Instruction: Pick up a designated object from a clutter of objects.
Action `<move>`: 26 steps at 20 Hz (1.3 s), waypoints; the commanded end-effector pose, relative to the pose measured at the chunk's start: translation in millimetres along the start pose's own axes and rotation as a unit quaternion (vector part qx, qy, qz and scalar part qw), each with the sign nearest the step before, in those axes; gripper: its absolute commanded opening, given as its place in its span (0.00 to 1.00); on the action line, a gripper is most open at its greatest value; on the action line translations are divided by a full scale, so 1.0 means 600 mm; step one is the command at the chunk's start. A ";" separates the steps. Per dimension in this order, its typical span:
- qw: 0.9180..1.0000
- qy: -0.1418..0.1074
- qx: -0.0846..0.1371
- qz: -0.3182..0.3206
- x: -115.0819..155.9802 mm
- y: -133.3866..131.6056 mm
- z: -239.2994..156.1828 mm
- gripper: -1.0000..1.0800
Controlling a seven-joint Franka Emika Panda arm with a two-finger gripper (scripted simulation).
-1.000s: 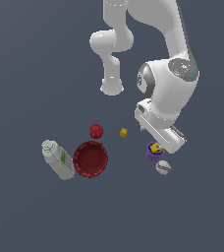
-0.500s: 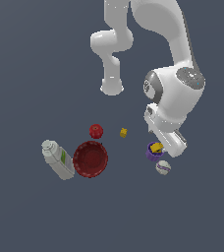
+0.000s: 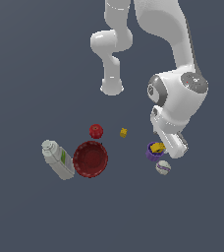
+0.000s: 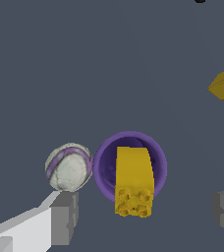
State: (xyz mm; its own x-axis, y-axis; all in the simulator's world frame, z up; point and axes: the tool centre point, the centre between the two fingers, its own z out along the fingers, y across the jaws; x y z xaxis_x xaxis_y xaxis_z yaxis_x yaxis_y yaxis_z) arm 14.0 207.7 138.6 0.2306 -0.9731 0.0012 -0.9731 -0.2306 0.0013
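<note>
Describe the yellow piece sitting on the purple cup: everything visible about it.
The yellow piece is a bright yellow, plastic-looking block, elongated, with small round studs on one end. It lies across the mouth of the purple cup, the studded end overhanging the rim. Only the cup appears to touch it. The white-purple ball sits beside the cup. The hand is open, its fingers on either side and clear of the piece.

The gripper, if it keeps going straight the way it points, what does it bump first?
Most likely the yellow chunky piece resting across the mouth of the purple cup. The gripper is open with its fingers spread either side of it. The white-purple ball sits just beside that line; depth is unclear.
</note>
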 end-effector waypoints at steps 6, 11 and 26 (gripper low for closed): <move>1.000 -0.001 0.001 0.016 -0.008 0.000 0.006 0.96; 1.000 -0.001 0.000 0.014 -0.007 0.000 0.016 0.96; 1.000 -0.001 0.001 0.016 -0.008 0.000 0.089 0.00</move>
State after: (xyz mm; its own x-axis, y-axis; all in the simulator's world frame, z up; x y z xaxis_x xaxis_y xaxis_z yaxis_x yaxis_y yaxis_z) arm 12.6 212.2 85.3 0.1997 -0.9798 0.0001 -0.9798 -0.1997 0.0008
